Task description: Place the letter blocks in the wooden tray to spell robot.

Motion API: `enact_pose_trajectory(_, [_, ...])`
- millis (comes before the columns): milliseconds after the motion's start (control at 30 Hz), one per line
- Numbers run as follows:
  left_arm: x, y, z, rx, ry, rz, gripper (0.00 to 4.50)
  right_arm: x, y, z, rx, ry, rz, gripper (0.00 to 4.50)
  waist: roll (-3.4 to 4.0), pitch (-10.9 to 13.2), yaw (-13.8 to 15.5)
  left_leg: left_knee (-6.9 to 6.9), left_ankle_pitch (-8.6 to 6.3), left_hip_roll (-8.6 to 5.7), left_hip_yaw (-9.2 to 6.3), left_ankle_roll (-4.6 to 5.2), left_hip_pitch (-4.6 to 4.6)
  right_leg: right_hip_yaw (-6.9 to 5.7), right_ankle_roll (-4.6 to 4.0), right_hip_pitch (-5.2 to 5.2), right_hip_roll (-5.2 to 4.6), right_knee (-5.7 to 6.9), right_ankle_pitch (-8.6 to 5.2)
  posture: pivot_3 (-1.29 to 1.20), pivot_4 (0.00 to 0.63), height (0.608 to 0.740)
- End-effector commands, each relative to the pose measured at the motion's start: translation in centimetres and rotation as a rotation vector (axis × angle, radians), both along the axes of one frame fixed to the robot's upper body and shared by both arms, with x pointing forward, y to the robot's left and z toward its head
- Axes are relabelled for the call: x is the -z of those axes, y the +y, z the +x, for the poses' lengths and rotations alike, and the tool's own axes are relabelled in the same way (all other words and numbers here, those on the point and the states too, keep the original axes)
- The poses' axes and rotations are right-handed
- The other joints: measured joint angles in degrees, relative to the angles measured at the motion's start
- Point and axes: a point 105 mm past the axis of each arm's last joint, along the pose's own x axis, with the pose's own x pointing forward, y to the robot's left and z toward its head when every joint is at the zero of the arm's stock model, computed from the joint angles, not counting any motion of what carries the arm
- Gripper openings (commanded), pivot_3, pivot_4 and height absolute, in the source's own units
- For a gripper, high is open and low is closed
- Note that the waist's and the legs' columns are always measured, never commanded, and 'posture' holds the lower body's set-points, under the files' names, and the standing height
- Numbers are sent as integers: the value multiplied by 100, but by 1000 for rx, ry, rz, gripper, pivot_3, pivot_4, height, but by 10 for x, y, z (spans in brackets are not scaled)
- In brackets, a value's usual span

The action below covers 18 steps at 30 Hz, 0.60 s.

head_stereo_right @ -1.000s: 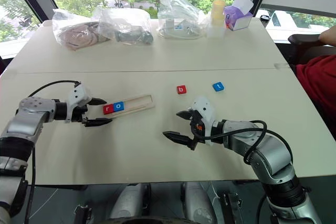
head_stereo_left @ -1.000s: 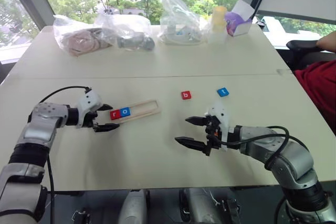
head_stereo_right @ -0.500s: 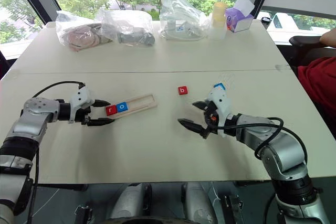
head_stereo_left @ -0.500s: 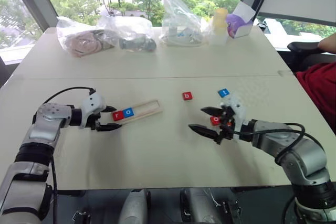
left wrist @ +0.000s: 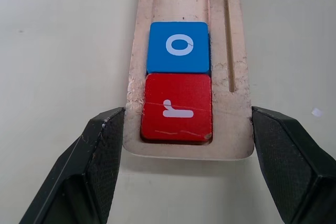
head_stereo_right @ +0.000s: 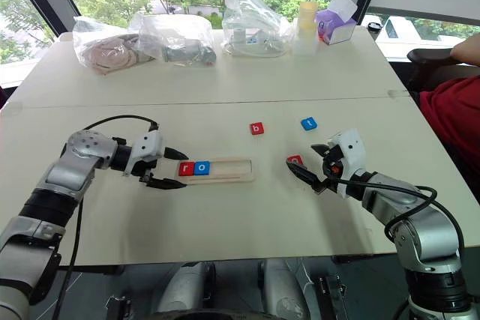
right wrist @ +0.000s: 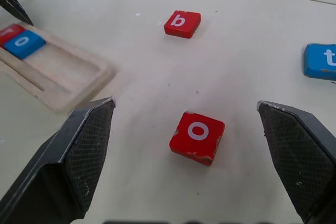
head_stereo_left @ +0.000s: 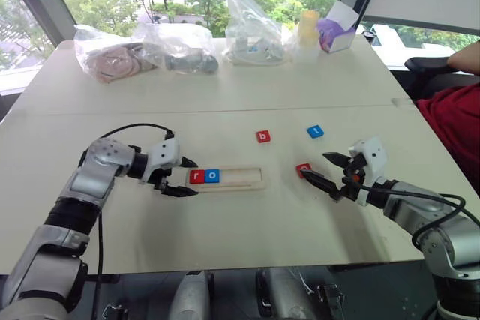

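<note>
My left tool [left wrist: 186, 156] sits at the near end of the wooden tray [head_stereo_left: 247, 180], one finger on each long side of the frame. It is pinching the tray across its width, and I judge the grip is there to keep the frame from sliding while tiles go in. Inside the slot, the red r block [left wrist: 177, 107] lies hard against that end and the blue o block [left wrist: 178, 47] touches it on the far side. The rest of the slot is bare wood, so three places wait to be filled.

Past the free end of the tray, farther back on the worktop [head_stereo_left: 225, 245], lies the red b block [head_stereo_left: 263, 137], which the word needs next. The blue t block [head_stereo_left: 316, 132] lies just beside it, further right and apart from it.

Nearer to me lies the red o block [right wrist: 197, 138], flat on the worktop with its letter up. My right tool [right wrist: 191, 153] has its fingers spread wide, one on each side of that tile and touching nothing. It looks lined up to close on this o, though b is the letter that comes third.
</note>
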Motion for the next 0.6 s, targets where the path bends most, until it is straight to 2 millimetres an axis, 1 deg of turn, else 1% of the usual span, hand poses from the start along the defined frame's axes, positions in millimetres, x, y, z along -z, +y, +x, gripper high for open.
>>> enact_pose_trajectory(33, [-7,-4,2,23,-18,-8,3114,-12,6,-2,-12,-62,0,4500,0,0,16,0,0,0,0,1,0,0,1,0,0,0,0,0,150,740])
enact_pose_trajectory(100, [-5,-4,1,20,4,-8,4155,-11,6,-2,-18,-56,0,4500,0,0,21,0,-1,0,0,1,-1,0,1,0,-1,0,0,0,150,740])
enact_pose_trajectory(133, [-5,-4,0,19,9,-8,4476,-10,7,-2,-21,-53,-2,4500,0,0,18,1,-1,0,0,1,-1,0,1,0,-1,0,0,0,150,740])
enact_pose_trajectory(300, [-6,-2,1,-28,-9,-18,4476,-11,9,2,-23,-53,-1,4500,0,0,10,1,-1,0,0,1,0,0,1,0,-1,0,0,0,150,740])
enact_pose_trajectory(367, [-9,2,-1,-42,-17,-19,4476,-13,12,9,1,-68,-2,4500,0,0,-1,1,-1,0,1,1,0,1,1,0,-2,0,0,0,150,740])
enact_pose_trajectory(433, [-15,7,-1,-72,-23,-32,4476,-14,17,22,48,-82,2,4500,0,0,-15,1,-1,3,1,1,2,1,1,0,1,1,1,0,150,740])
enact_pose_trajectory(533, [-31,17,-7,-122,-17,-64,4476,-13,45,42,67,-68,9,4500,-3,3,-73,0,0,12,1,1,3,1,-6,-4,10,5,5,0,150,740])
enact_pose_trajectory(600, [-40,26,-13,-156,-9,-68,4476,-17,62,55,82,-55,28,4500,-3,3,-114,0,0,13,-1,1,2,0,-8,-7,10,9,5,0,150,740])
